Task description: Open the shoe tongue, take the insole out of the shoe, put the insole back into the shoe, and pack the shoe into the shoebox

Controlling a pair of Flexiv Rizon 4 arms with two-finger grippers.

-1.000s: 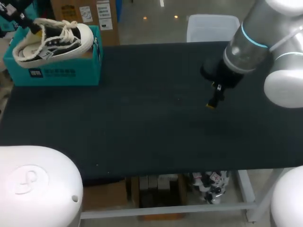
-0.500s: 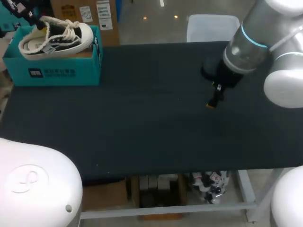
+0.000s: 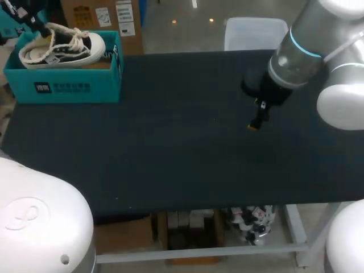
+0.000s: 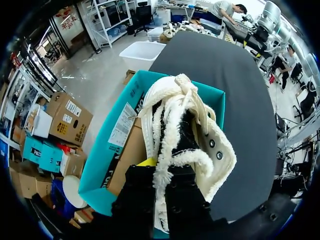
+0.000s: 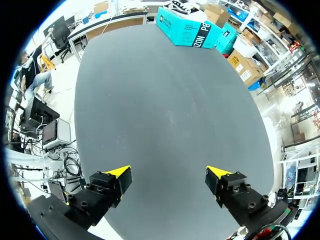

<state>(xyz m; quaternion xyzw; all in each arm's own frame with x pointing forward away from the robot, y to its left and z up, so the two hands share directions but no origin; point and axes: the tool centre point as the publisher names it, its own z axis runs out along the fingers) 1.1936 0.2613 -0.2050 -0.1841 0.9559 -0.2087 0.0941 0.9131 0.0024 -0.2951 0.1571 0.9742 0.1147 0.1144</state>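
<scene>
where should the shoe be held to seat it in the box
Probably by the collar at the heel end, coming from above and behind. The shoe lies in the box opening up, toe away from the left gripper, loose laces over the front; the heel rim is a firm edge to pinch.

Black worktop point(image 3: 187, 153) in front of me; sitting directly on it, a teal shoebox point(image 3: 68, 85), top open, at my far-left corner, approx along back edge
</scene>
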